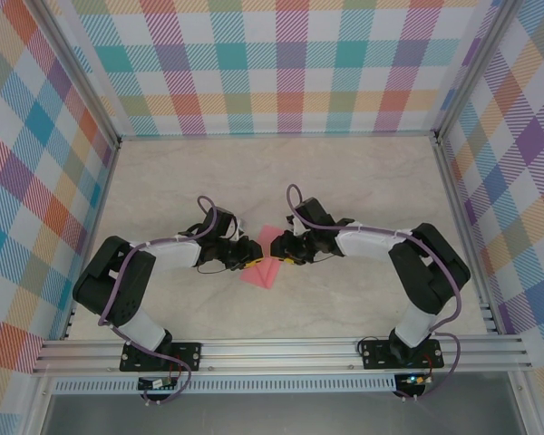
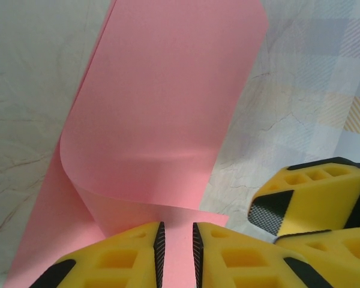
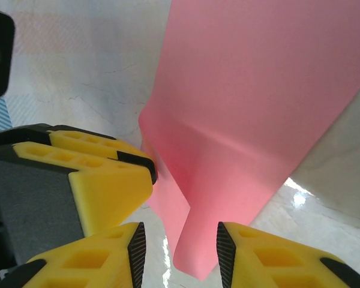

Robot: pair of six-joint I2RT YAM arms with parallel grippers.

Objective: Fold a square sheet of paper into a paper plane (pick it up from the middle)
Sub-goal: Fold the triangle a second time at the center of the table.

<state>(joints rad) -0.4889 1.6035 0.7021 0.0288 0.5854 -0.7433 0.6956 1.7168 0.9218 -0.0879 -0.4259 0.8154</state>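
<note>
Between the pads of the left gripper point(image 2: 176, 252) there is only a slim gap, and pink shows in it: the square sheet of paper point(image 2: 168, 108) runs right up to the fingertips and into that slot. Whether the pads actually press it I cannot tell (the gap looks wider than one thin layer). Just ahead of these fingertips the sheet bends up in a soft roll. From there it rises away from the gripper as a broad smooth panel, and a lower part appears to lie flat on the table point(image 2: 24, 90) to the left of the fingers. Close by on this gripper's right sit the yellow fingers of the other arm.

The right gripper point(image 3: 177, 249) stands moderately wide. A rounded corner of the sheet hangs down between its two pads, touching neither as far as I can see, so it holds nothing. Beyond its fingertips the paper climbs and widens. It is creased where it meets the tips of the left gripper's fingers point(image 3: 108, 186), which lie just to the left of the right gripper and touch the sheet's edge.

From above, the two grippers face each other tip to tip over the sheet, which lies partly on the table below and between them. Farther out, beyond both grippers, stand the checked walls point(image 1: 272, 63).
</note>
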